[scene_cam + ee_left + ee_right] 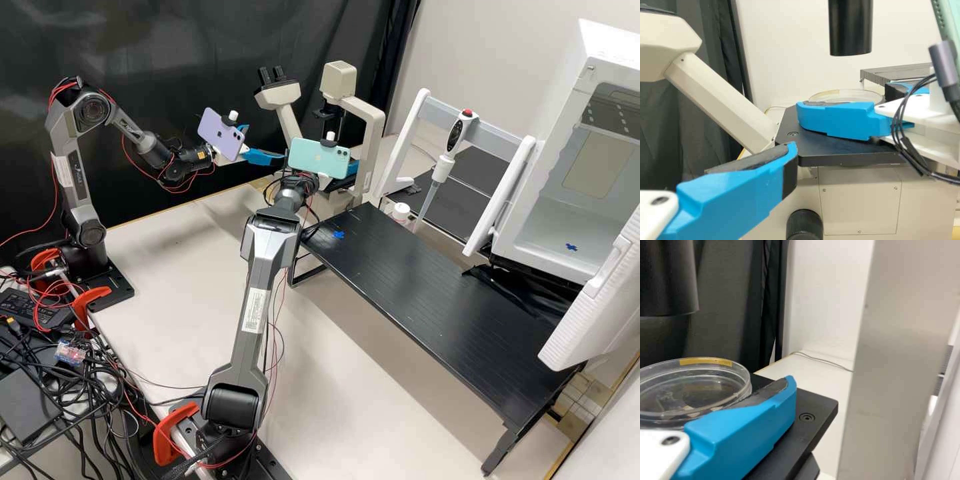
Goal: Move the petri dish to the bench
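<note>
In the high view my left gripper (265, 157) is at the near side of the microscope, and my right gripper (351, 168) is partly hidden by a teal phone. The clear petri dish (692, 385) with a yellow strip lies on the black microscope stage (817, 407), close beside the pad of a right finger. Seen from the left wrist, the right gripper (860, 107) has closed, its fingers on two sides of the dish (850, 95); contact cannot be told. One blue left finger (740, 185) stands away from the stage, its black pad bare; that gripper is open.
The black raised bench (433, 313) bears a blue cross mark (339, 235). A pipette on a white stand (443, 167) and an open white cabinet (573, 167) are beyond it. The microscope's dark cylinder (851, 27) hangs over the stage.
</note>
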